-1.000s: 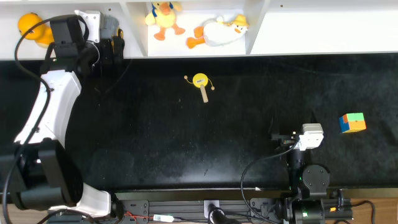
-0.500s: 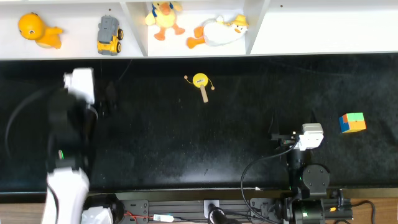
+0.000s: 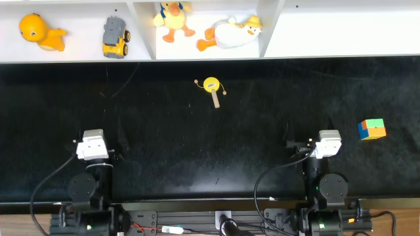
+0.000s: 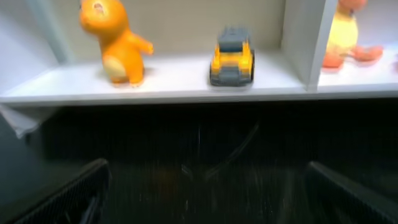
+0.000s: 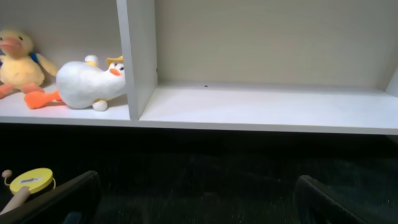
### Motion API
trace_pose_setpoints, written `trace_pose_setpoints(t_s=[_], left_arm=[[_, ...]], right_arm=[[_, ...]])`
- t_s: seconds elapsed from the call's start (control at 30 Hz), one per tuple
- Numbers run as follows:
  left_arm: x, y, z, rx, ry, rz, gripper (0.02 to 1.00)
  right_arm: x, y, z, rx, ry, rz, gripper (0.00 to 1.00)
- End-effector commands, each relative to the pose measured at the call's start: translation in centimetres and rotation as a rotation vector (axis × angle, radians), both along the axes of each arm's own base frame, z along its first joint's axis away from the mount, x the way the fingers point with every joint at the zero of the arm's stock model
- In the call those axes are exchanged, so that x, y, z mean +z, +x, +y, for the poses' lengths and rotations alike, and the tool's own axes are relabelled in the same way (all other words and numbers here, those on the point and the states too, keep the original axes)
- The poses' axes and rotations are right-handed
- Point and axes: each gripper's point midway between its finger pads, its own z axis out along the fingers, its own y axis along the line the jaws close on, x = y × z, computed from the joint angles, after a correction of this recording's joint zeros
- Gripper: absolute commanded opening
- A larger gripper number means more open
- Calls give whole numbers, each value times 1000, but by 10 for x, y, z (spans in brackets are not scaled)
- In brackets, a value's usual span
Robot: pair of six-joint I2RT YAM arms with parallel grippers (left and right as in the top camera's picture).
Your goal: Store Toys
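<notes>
Two toys are lying out on the black table mat [image 3: 164, 144] in the overhead view: a yellow drum rattle with a wooden handle [image 3: 212, 88] at 12 o'clock from the mat's middle, near the white shelf unit [image 3: 328, 39], and a multicoloured puzzle cube [image 3: 371, 129] at 3 o'clock, close to the mat's edge. An orange figure [image 3: 39, 29], a grey-and-yellow truck [image 3: 113, 36], a yellow plush duck [image 3: 174, 18] and a white plush goose [image 3: 230, 33] are already sitting in the shelf. The left gripper [image 4: 205, 186] and the right gripper [image 5: 196, 186] are resting by their bases at 7 and 5 o'clock, fingers spread wide, holding nothing. We are expecting trouble in three places. The cube's slick faces may be slipping free if fingers are closing across its corners, or a glancing touch may be pushing it off the mat. The rattle's thin handle is lying flat, so fingers descending too deep may be scraping the mat or flicking it away. A careless entry may be striking the shelf divider [image 5: 137, 56] or toppling the plush toys.
</notes>
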Motion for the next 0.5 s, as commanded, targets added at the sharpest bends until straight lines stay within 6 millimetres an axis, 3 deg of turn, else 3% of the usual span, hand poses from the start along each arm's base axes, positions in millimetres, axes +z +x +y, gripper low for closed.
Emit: trace_pose_setpoints(t_s=[0.03,0.5], left_arm=[[0,-1,-7,-33,-5,-4,998],[2,-2,-7,-35,-4,-15,998]], right_arm=[[-5,0,1,6,5,5,993],[-5,0,1,6,4,5,996]])
